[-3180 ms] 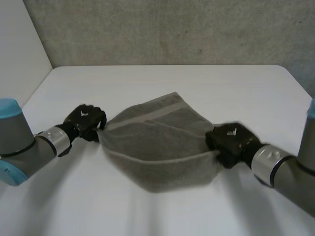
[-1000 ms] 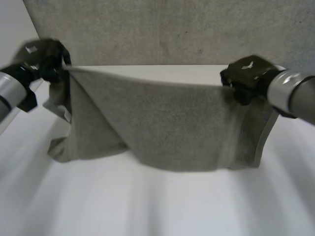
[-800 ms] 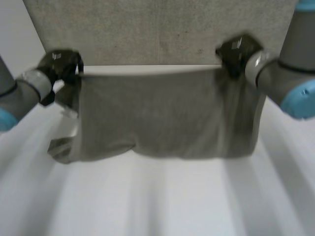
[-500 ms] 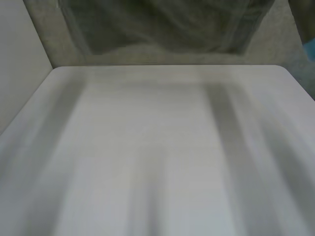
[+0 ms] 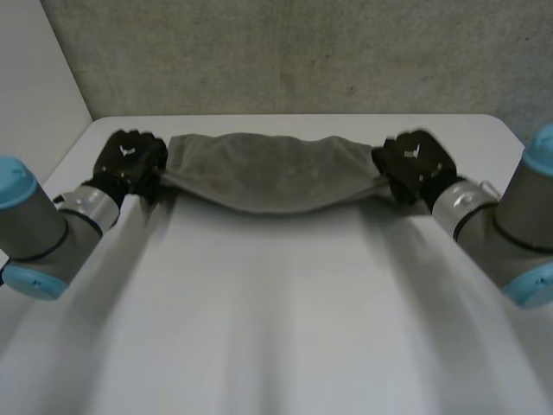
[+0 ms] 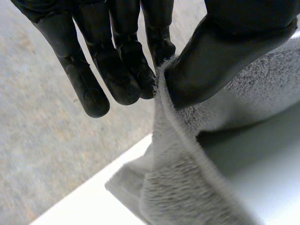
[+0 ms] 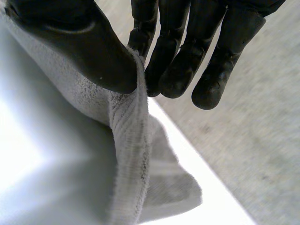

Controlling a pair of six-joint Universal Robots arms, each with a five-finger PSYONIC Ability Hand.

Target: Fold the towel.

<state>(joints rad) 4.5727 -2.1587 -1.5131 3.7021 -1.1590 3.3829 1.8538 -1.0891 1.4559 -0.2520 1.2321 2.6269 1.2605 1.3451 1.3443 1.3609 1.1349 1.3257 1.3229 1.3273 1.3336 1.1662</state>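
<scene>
The grey towel [image 5: 272, 171] is stretched as a narrow sagging band across the far part of the white table [image 5: 276, 303]. My left hand [image 5: 130, 160] holds its left end and my right hand [image 5: 415, 164] its right end. In the left wrist view the thumb [image 6: 220, 51] pinches the towel's edge [image 6: 183, 154] against the fingers [image 6: 119, 65]. The right wrist view shows the same grip: thumb [image 7: 89, 47] and fingers [image 7: 183, 61] pinch the towel [image 7: 129, 150], which hangs down from them.
A grey wall [image 5: 285, 52] stands right behind the table's far edge. A pale panel [image 5: 34, 78] borders the table on the left. Both arms [image 5: 43, 233] reach over the table's sides.
The towel was lifted off the table, spread between both hands, swung high, then brought down at the far side. It now lies as a narrow band between the hands.
</scene>
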